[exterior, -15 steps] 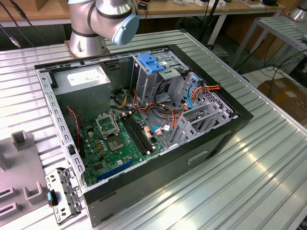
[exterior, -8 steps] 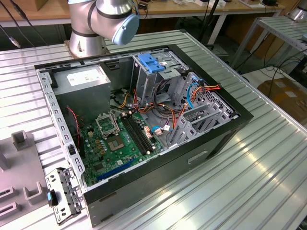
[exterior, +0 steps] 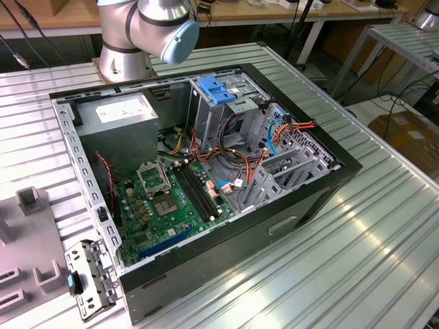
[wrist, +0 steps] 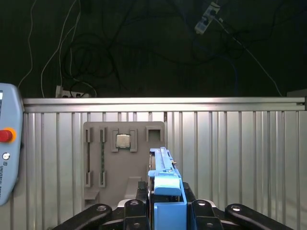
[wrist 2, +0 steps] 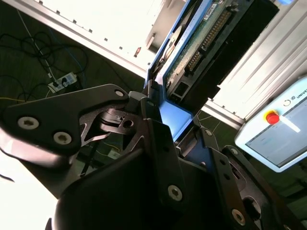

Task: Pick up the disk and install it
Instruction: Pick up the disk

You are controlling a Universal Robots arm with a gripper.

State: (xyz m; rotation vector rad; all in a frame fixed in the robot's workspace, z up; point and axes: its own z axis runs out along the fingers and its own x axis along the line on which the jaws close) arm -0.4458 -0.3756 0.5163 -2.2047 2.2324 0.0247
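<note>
In both wrist views my gripper (wrist: 165,205) is shut on the disk (wrist: 165,179), lifted off the slatted table. In the first wrist view the disk stands edge-on between the black fingers (wrist: 135,207), its blue side rail facing the camera. The second wrist view shows my gripper (wrist 2: 160,112) with the disk's (wrist 2: 201,43) green circuit board and dark casing reaching away from it, a blue rail along the edge. In the exterior view the open computer case (exterior: 206,164) lies on its side, with the blue-topped drive bay (exterior: 216,89) at its far end.
A grey power-supply box (exterior: 120,113), a green motherboard (exterior: 164,199) and loose cables fill the case. A grey fixture tray (wrist: 123,158) holding a processor chip lies below the gripper. A teach pendant (wrist: 7,143) sits beside the table. The arm's base (exterior: 127,58) stands behind the case.
</note>
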